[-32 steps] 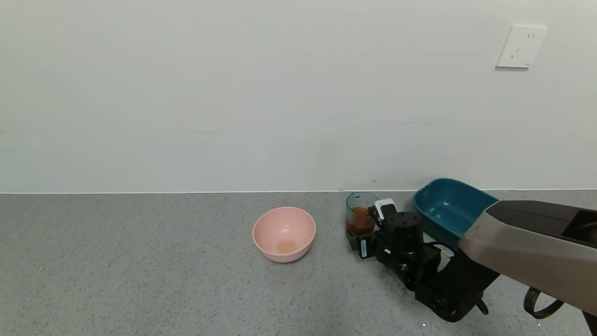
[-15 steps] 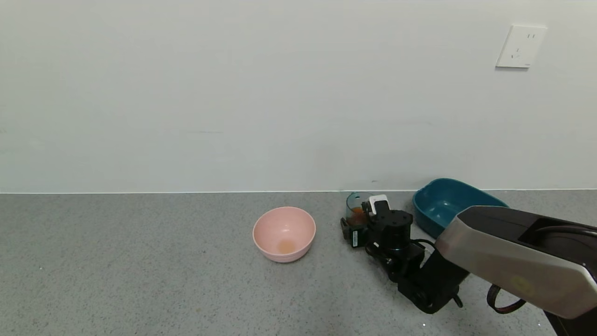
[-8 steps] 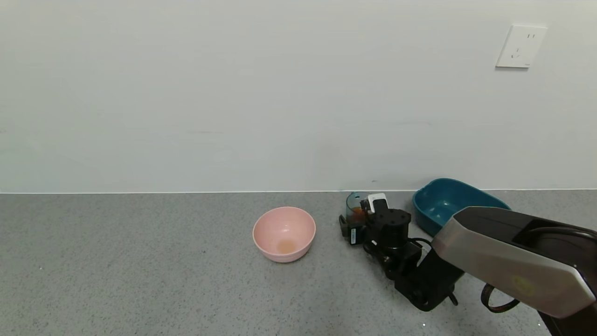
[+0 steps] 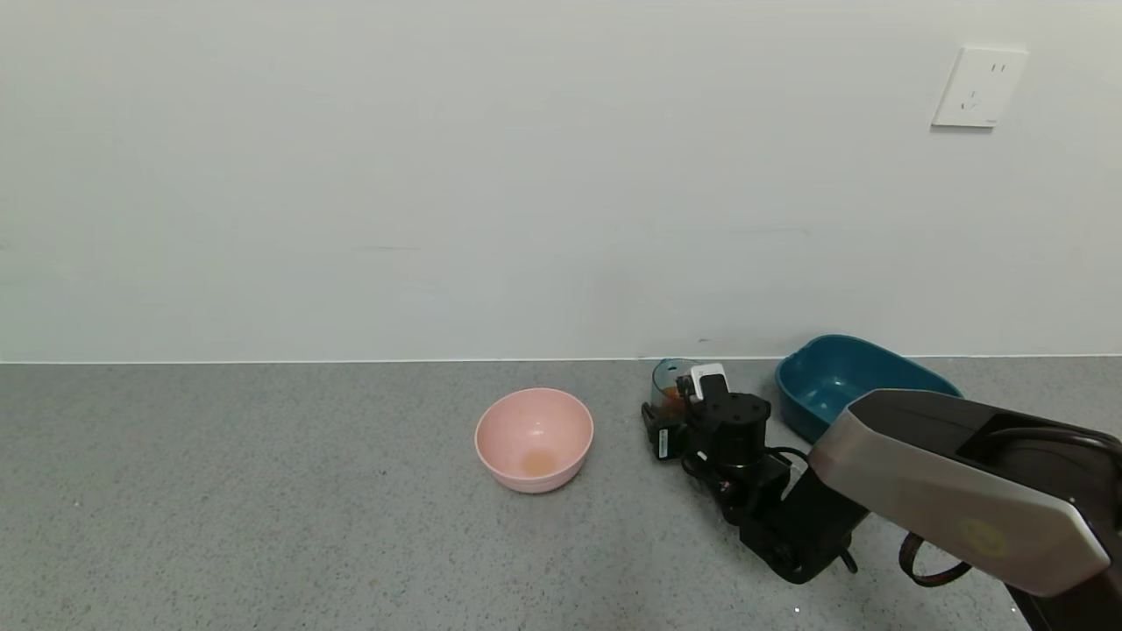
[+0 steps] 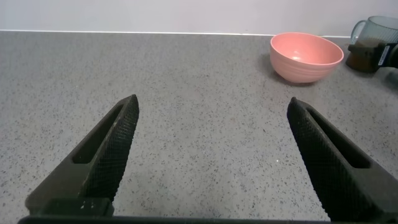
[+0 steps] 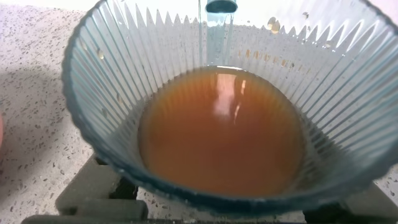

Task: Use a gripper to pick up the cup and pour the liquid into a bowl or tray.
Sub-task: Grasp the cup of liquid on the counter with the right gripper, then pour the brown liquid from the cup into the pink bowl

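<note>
Compared with the pictures of two seconds ago, the right gripper (image 4: 673, 419) is seen farther forward, toward the wall, and the ribbed teal cup (image 4: 671, 386) is now mostly hidden behind the black wrist in the head view; only its far rim and a little of the orange-red liquid (image 4: 671, 394) are left visible there. Between the last half second and now, almost no movement is noticed. From this it is judged that the approach is finished and the grasp is being made or has just been made, while the lift is not yet begun.

In the right wrist view the cup (image 6: 224, 106) is seen very close, with dark finger parts (image 6: 99, 190) at both sides of its base. Whether the fingers are already pressed on the wall or only placed around it cannot be told.

The cup is standing on the grey counter (image 4: 263, 526), between the pink bowl (image 4: 534, 438) and the dark teal tub (image 4: 855, 386), near the wall. Its long axis is kept vertical and its mouth is pointed up; the liquid (image 6: 221, 130) lies level, about half way up. A handle (image 6: 219, 25) is seen on the side away from the gripper.

The left gripper (image 5: 211, 155) is held spread wide, with nothing in it, high over the counter, well apart from the bowl (image 5: 306, 56).
</note>
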`<state>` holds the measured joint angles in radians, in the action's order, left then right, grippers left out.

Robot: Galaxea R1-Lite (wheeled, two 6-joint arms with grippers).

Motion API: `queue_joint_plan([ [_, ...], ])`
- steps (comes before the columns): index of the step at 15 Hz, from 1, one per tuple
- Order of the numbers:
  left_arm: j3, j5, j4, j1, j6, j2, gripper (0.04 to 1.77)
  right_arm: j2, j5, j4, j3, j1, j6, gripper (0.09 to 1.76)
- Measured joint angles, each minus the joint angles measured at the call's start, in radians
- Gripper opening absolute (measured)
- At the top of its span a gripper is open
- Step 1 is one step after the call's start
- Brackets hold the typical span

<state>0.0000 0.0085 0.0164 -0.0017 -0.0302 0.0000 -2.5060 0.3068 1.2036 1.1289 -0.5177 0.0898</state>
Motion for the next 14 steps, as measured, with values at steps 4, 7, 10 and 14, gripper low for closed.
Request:
queue_joint_plan([
  [4, 0.0, 0.0, 0.0, 0.0, 0.0, 0.0, 1.72, 0.0, 0.0, 0.0, 0.0, 0.0, 0.0, 1.38],
  [7, 0.0, 0.0, 0.0, 0.0, 0.0, 0.0, 1.72, 0.001, 0.0, -0.002, -0.001, 0.0, 0.0, 1.37],
  [10, 0.0, 0.0, 0.0, 0.0, 0.0, 0.0, 1.72, 0.006, -0.002, -0.008, -0.001, 0.001, -0.007, 1.37],
  [14, 0.0, 0.0, 0.0, 0.0, 0.0, 0.0, 1.72, 0.031, -0.015, -0.034, -0.001, 0.013, -0.031, 1.37],
])
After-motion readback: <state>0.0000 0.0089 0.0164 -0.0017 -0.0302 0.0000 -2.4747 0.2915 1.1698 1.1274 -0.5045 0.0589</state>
